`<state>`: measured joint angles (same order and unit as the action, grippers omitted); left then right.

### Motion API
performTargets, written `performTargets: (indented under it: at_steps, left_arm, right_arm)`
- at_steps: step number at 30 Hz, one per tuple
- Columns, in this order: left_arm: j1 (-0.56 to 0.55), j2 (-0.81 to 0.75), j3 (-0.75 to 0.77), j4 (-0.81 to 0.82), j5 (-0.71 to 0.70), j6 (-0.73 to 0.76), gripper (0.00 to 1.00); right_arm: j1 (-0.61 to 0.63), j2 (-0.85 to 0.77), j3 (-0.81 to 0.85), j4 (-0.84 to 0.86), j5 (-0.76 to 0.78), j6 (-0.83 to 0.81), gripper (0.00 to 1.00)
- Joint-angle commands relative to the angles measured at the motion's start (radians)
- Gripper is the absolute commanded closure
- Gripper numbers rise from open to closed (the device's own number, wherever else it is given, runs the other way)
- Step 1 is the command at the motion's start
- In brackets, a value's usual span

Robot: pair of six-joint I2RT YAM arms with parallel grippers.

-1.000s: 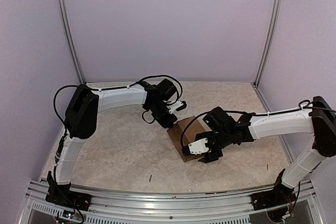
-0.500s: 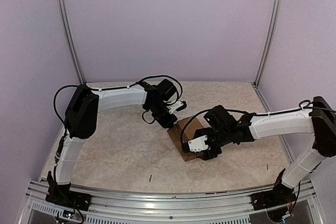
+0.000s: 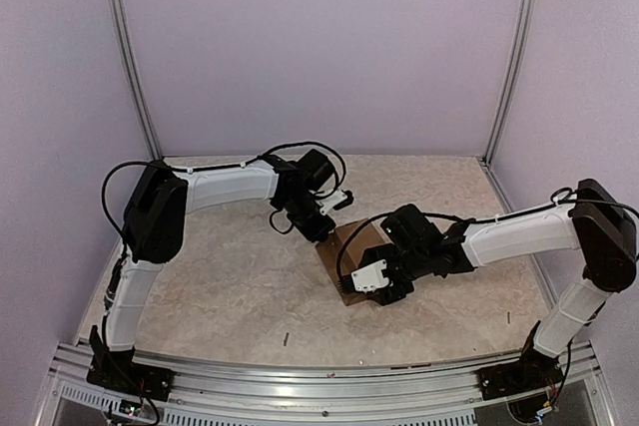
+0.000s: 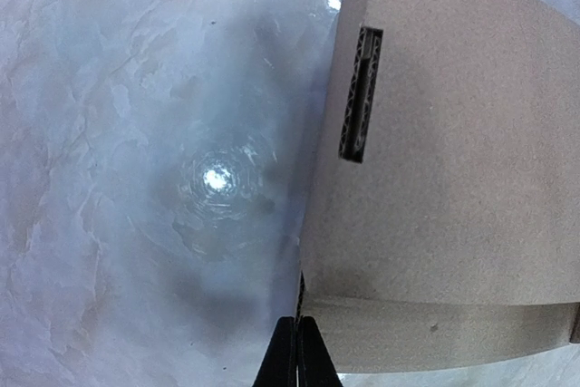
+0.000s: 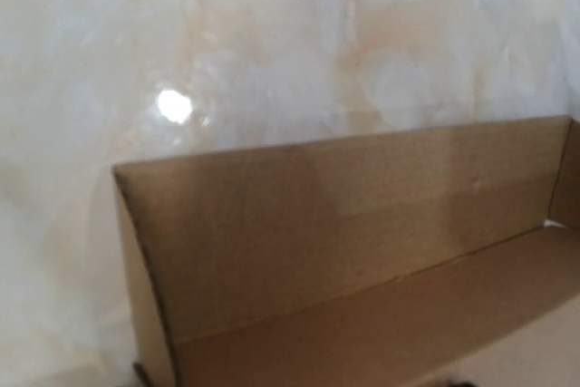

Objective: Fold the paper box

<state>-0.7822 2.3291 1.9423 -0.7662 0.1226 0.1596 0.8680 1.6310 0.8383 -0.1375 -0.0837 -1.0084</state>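
Note:
The paper box (image 3: 351, 244) is brown cardboard, lying mid-table between the two arms. In the left wrist view the paper box (image 4: 444, 178) shows an outer panel with a narrow slot (image 4: 361, 92). My left gripper (image 3: 325, 234) is shut, its tips (image 4: 297, 351) pressed together against the box's corner edge. My right gripper (image 3: 387, 289) hovers over the box's near right part. Its fingers are out of the right wrist view, spread wide. That view looks into the box (image 5: 362, 224), showing an upright wall and the floor panel.
The marbled tabletop (image 3: 230, 286) is ringed by purple walls with metal posts (image 3: 133, 67) at the back corners. A metal rail (image 3: 319, 386) runs along the near edge. Small dark specks (image 3: 285, 339) lie on the table near the front.
My right gripper has slid left and slightly away from the near edge, further over the box. The left arm has stayed put.

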Motion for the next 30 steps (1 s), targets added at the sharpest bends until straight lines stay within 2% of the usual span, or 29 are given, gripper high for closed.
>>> performTargets:
  at_steps: [1, 17, 22, 25, 28, 30]
  left_arm:
    - [-0.023, -0.003, 0.009, -0.025, 0.013, 0.031, 1.0]
    - [-0.062, -0.059, -0.023, 0.079, -0.115, 0.08, 1.0]
    - [-0.045, -0.124, -0.118, 0.123, -0.264, 0.027, 0.85]
    - [-0.026, -0.227, -0.215, 0.173, -0.331, -0.049, 0.73]
    - [-0.021, -0.37, -0.36, 0.252, -0.356, -0.191, 0.65]
    - [-0.026, -0.471, -0.485, 0.332, -0.322, -0.318, 0.62]
  right_arm:
    - [-0.008, 0.084, -0.038, -0.086, -0.017, -0.012, 0.26]
    - [-0.012, 0.105, 0.008, -0.132, -0.021, 0.033, 0.26]
    - [-0.044, -0.017, 0.045, -0.194, -0.053, 0.089, 0.25]
    - [-0.066, -0.101, 0.079, -0.238, -0.076, 0.127, 0.24]
    - [-0.084, -0.168, 0.11, -0.281, -0.115, 0.159, 0.21]
    - [-0.098, -0.208, 0.114, -0.289, -0.145, 0.182, 0.13]
